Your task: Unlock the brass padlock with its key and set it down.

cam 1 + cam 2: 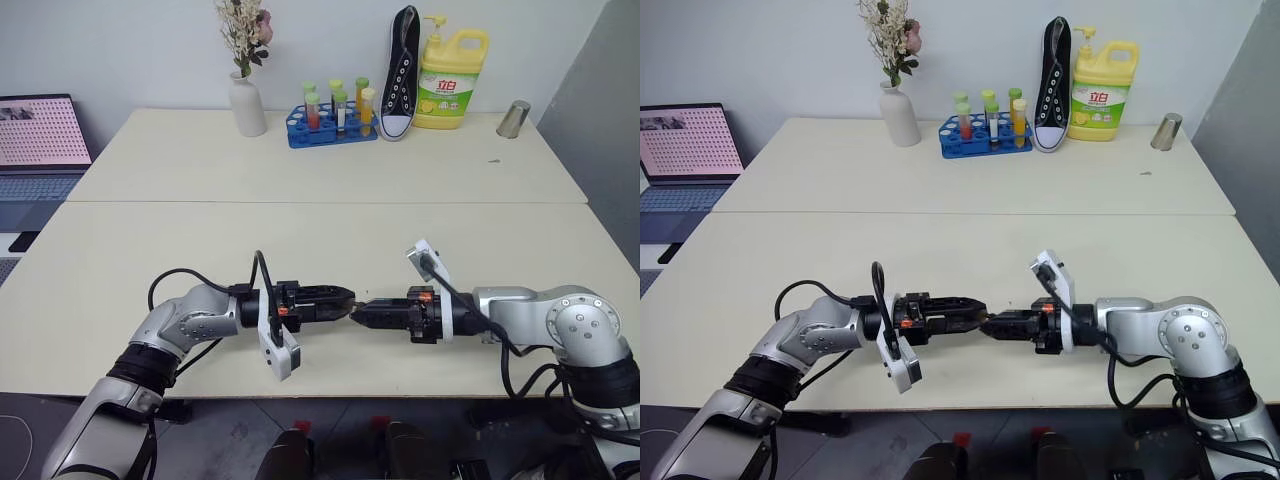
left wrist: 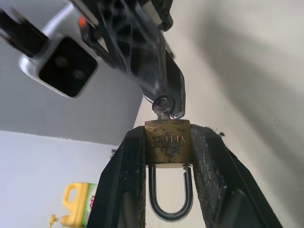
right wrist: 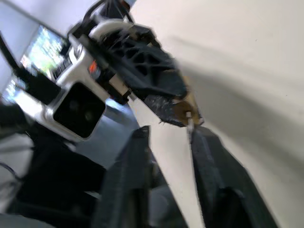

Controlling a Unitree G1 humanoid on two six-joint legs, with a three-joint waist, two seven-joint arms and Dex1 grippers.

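Just above the near edge of the bench (image 1: 300, 230), your two pincers meet tip to tip, and the brass padlock (image 2: 167, 142) sits right at that meeting point. Take the padlock as your landmark. Your left pincer (image 2: 167, 156) is clamped on it: the two black fingers (image 2: 128, 180) press its brass sides, and the silver shackle hangs back between them toward the wrist (in the left wrist view one leg of the shackle looks lifted clear of the body). The key (image 2: 163, 107) stands in the padlock's far face, its round head just beyond the brass.

Your right pincer (image 3: 167, 134) comes in from the opposite side of the padlock. Its fingers (image 3: 209, 161) stand apart, with a clear gap between them in the right wrist view; the key's thin shank (image 3: 189, 121) points at the inner edge of one finger, and you cannot tell whether that finger touches it. From the head camera, the left pincer (image 1: 345, 299) and the right pincer (image 1: 360, 310) nearly touch, and the padlock itself is too small to make out there.

Well behind the padlock, along the bench's far edge, you have a white vase (image 1: 247, 105), a blue tube rack (image 1: 330, 125), a black sneaker (image 1: 400, 70) standing on end, a yellow detergent bottle (image 1: 452, 85) and a metal cup (image 1: 514, 118). A laptop (image 1: 40, 150) sits off to the left of all that.
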